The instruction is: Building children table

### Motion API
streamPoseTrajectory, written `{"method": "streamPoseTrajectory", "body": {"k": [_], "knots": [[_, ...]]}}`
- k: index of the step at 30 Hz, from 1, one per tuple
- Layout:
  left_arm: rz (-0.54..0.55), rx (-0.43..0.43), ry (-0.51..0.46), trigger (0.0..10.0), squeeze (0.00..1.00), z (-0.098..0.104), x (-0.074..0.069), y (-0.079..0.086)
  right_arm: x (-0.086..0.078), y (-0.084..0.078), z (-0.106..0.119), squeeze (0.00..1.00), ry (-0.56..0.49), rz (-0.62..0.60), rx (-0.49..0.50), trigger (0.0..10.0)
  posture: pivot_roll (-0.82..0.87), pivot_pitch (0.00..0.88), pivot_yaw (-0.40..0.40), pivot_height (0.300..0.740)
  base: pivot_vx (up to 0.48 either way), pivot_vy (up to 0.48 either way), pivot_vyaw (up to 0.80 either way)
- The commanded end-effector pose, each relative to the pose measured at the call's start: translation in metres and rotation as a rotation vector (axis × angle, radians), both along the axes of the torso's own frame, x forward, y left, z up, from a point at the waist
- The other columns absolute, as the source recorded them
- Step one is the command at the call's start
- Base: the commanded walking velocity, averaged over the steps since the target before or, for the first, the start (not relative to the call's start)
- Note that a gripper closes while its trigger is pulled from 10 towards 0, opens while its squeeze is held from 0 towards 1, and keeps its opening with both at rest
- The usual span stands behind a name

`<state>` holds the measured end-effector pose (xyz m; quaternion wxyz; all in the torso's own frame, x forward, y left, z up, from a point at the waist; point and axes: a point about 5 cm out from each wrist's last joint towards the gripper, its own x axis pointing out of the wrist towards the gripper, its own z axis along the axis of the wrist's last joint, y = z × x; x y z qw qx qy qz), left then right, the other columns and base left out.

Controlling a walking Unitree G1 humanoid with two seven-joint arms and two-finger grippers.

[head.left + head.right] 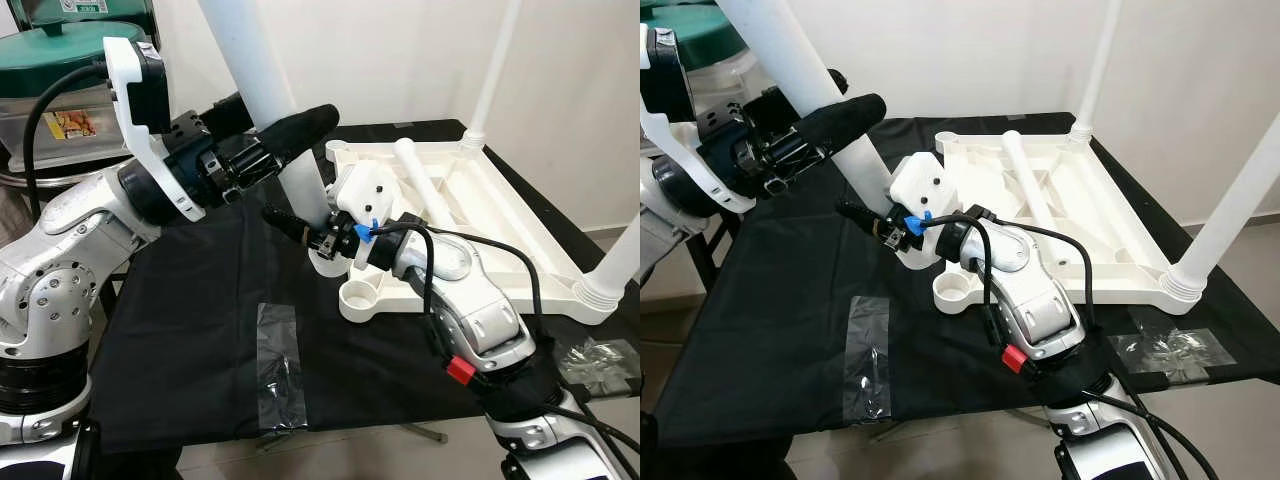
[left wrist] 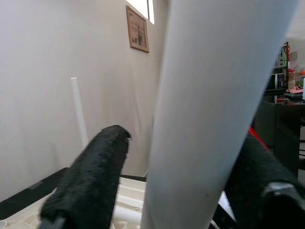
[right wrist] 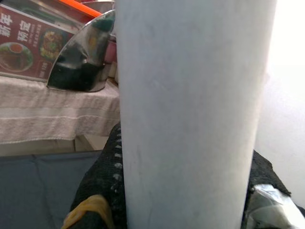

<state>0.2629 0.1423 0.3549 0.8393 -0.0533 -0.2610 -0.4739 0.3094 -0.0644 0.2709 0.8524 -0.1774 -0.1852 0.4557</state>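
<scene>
**Both grippers on one white leg near the table's corner**

At the upper left of the left eye view, the left gripper [image 1: 272, 140] has its padded black fingers [image 2: 90, 179] closed around a white table leg [image 1: 262, 75]. The leg slants up and is cut off by the top edge. In the middle, the right gripper [image 1: 310, 238] clasps the same leg low down, with its lower end still clear of the near left corner of the overturned white table top [image 1: 500, 215]. The socket there is in view and empty, so the leg is not yet seated. The right wrist view adds a close look at the leg [image 3: 190, 114] with black pads on both sides. At the right, two other legs [image 1: 495, 65] stand in their sockets and one lies loose on the top, all over a black cloth [image 1: 190, 310].
</scene>
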Motion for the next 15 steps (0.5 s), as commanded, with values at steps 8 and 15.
{"method": "streamPoseTrajectory", "body": {"k": [8, 15], "knots": [[0.037, 0.024, -0.051, 0.0, 0.0, 0.0056, 0.0011, 0.0041, 0.0012, 0.0005, -0.0004, 0.0, 0.01, 0.006, 0.031, 10.0, 0.01, 0.004, 0.013, 0.74, 0.0, 0.0, 0.0], [-0.098, 0.131, -0.047, 0.0, 0.0, 0.004, -0.0028, -0.0025, -0.0054, -0.0033, 0.0032, 1.0, 0.082, 0.134, 0.058, 10.0, 0.02, 0.0, 0.01, 0.74, 0.0, 0.0, 0.0]]}}
